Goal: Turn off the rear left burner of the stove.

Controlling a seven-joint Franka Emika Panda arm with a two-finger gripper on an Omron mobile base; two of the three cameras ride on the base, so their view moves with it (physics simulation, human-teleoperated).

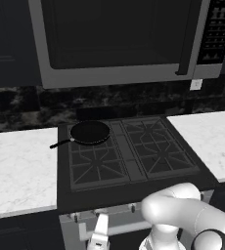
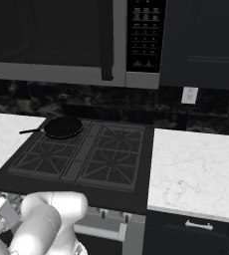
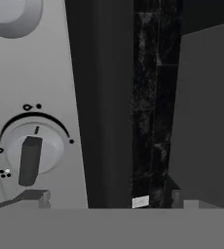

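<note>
- The stove [image 1: 134, 156] stands between two white desk tops [image 1: 16, 166], under a big microwave [image 1: 119, 34].
- The rear left burner [image 1: 87, 132] is the back-left quarter of the black grates, and a round black pan [image 1: 90, 132] sits on it.
- The pan handle [image 1: 60, 143] points left, toward the left desk.
- In the right base view the same pan [image 2: 62, 127] lies at the far left corner of the stove [image 2: 101, 159].
- The silver front panel [image 1: 100, 215] with small knobs runs along the front edge of the stove, below the grates.
- The tool [image 1: 100, 239] hangs low in front of this panel, at its left part; the white arm [image 1: 183, 215] bends down beside it.
- The tool jaws stand wide and hold nothing.
- In the hand view one knob [image 3: 31, 153] is close before the tool, on the grey panel [image 3: 46, 73]. Its dark bar points almost straight along the view, a little tilted.
- A curved black line and small marks go around this knob.
- A second knob [image 3: 11, 14] shows partly at the top corner of the hand view.
- One fingertip [image 3: 28, 198] is seen just below the knob; I cannot tell if it touches it.
</note>
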